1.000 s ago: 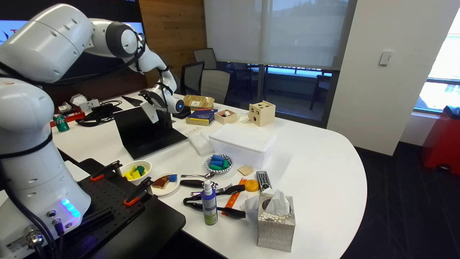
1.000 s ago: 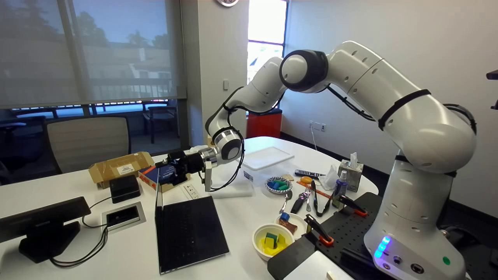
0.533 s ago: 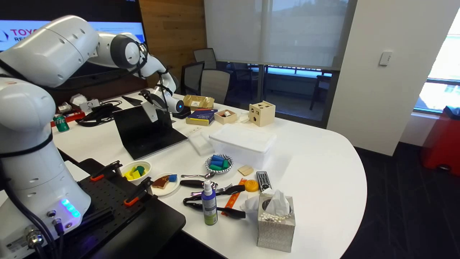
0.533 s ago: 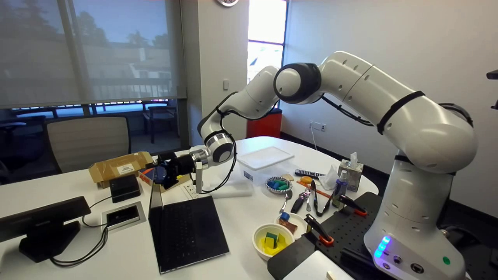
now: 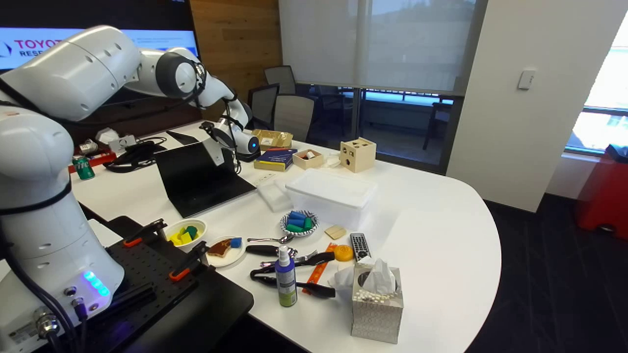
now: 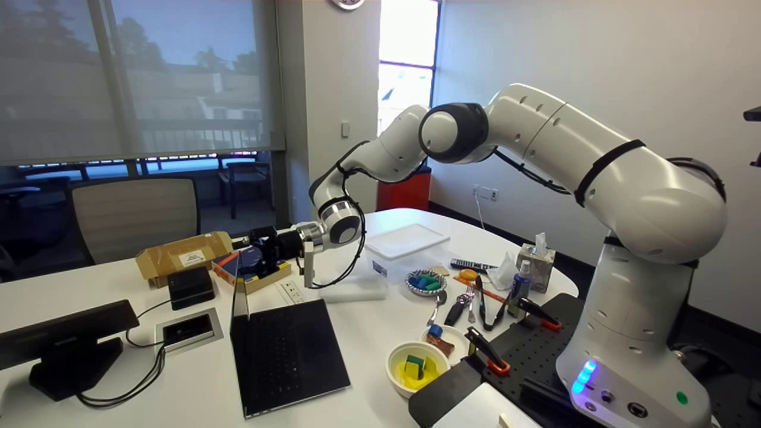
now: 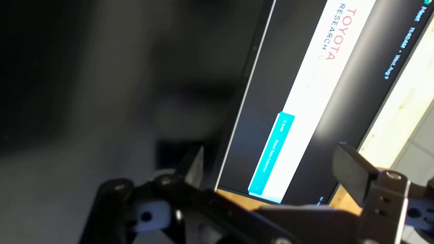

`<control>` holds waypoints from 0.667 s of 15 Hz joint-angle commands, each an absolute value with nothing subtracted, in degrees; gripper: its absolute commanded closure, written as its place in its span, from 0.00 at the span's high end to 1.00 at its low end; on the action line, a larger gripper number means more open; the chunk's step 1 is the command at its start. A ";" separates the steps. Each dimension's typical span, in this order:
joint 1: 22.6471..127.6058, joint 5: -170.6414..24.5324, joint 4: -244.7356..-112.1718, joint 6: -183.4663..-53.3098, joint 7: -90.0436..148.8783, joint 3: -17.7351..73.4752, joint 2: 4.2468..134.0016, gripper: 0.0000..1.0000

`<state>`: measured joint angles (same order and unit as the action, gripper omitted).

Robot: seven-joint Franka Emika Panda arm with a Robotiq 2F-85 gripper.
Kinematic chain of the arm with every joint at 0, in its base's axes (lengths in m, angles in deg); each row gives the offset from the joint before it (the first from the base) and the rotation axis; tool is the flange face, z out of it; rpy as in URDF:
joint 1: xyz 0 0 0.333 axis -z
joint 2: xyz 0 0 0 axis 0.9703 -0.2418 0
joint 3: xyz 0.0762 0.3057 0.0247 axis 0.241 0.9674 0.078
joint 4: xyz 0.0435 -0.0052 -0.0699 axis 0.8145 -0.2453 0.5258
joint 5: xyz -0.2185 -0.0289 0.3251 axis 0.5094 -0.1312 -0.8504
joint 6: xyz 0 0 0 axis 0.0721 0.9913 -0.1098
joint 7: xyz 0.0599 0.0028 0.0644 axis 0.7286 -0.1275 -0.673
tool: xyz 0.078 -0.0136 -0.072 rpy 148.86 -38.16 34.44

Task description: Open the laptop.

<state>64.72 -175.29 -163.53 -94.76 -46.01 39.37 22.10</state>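
Note:
The thin black laptop (image 5: pixel 208 196) stands open on the white table, with its base flat and its lid (image 5: pixel 179 169) raised and leaning back. The keyboard (image 6: pixel 294 356) shows in an exterior view, where the lid (image 6: pixel 238 351) is seen almost edge-on. My gripper (image 6: pixel 252 255) is level with the lid's top, near its far corner; contact cannot be told. In the wrist view the gripper (image 7: pixel 268 166) is open with nothing between the fingers. The dark, blurred laptop screen (image 7: pixel 135 112) fills the left side, with the left finger in front of it. In an exterior view the arm partly hides the fingers.
A white lidded box (image 5: pixel 328 193) stands beside the laptop. A blue book box (image 6: pixel 244 267), a cardboard carton (image 6: pixel 184 258) and a small black box (image 6: pixel 190 288) lie behind the gripper. A dark device on a stand (image 6: pixel 65 345) is behind the lid. A yellow-filled bowl (image 6: pixel 416 368) is in front.
The arm first lowered and pushed toward the lid, and the lid tilted slightly further back. In the last half second the gripper has drawn back a little; the lid stays put.

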 commanded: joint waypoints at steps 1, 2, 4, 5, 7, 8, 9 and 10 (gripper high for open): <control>68.55 -177.30 -172.45 -96.48 -50.64 38.84 28.38 1.00; 69.89 -178.26 -175.28 -97.07 -52.18 38.39 30.01 1.00; 70.31 -177.24 -180.41 -100.52 -52.29 35.45 33.67 1.00; 70.51 -175.87 -182.43 -101.28 -51.71 34.14 34.75 1.00; 70.16 -173.21 -186.20 -104.29 -51.47 31.68 36.92 1.00; 69.83 -171.55 -188.57 -105.84 -51.87 30.56 38.27 1.00; 69.48 -169.88 -190.52 -107.65 -51.92 29.72 39.51 1.00; 69.09 -168.19 -192.09 -109.78 -51.82 29.13 40.57 1.00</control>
